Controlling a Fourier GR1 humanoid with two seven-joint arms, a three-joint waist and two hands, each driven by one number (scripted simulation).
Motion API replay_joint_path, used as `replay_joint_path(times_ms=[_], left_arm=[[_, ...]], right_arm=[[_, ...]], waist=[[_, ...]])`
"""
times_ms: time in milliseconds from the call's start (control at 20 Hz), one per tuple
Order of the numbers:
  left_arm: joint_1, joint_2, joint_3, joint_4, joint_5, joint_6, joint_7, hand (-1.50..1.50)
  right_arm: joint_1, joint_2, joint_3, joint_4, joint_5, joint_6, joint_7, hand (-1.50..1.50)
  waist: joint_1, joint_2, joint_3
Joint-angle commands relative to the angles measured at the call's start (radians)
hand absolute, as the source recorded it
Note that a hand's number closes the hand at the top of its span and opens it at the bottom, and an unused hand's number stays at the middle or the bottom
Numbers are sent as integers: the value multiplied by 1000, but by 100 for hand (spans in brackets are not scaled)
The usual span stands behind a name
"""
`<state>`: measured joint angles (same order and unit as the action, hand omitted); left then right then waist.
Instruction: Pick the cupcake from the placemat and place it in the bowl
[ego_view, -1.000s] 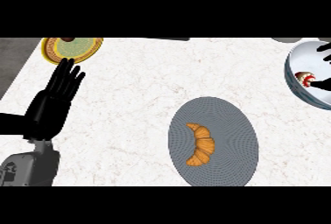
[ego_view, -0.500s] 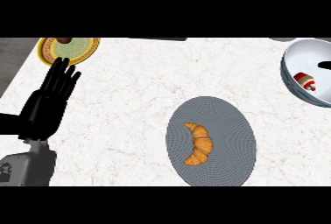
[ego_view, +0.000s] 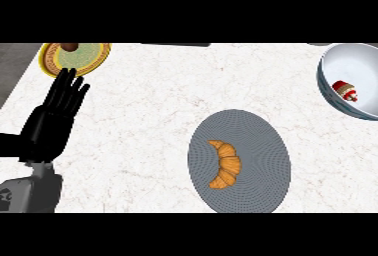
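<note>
At the counter's right edge: the bowl (ego_view: 353, 80), part cut off by the view.
Cupcake (ego_view: 345, 91): lying inside the bowl, apparently tipped on its side, so the placing looks done.
Placemat (ego_view: 238, 161): grey oval, now bearing only a croissant (ego_view: 225, 164).
Left hand (ego_view: 53, 117): fingers straight and spread, resting, holding nothing.
Right hand: out of view.
Plate (ego_view: 74, 56): yellow-rimmed, far left corner, well apart.
</note>
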<state>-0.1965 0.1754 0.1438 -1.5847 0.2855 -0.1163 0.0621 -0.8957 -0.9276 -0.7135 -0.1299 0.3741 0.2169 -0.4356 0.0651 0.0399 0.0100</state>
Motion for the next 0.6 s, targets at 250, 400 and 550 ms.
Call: replay_joint_path(times_ms=[250,400,550], left_arm=[[25,-2,10,-4,-2,7,-6,0],[24,5,8,-31,3,8,17,0],[65,5,8,-29,11,-16,-2,0]], right_arm=[[166,-130,-54,24,-50,174,-75,-150],[186,-168,-57,28,-52,225,-62,-150],[239,-175,-52,25,-46,262,-103,-150]], waist=[[-22,-6,3],[-14,-9,4],[-10,-7,5]])
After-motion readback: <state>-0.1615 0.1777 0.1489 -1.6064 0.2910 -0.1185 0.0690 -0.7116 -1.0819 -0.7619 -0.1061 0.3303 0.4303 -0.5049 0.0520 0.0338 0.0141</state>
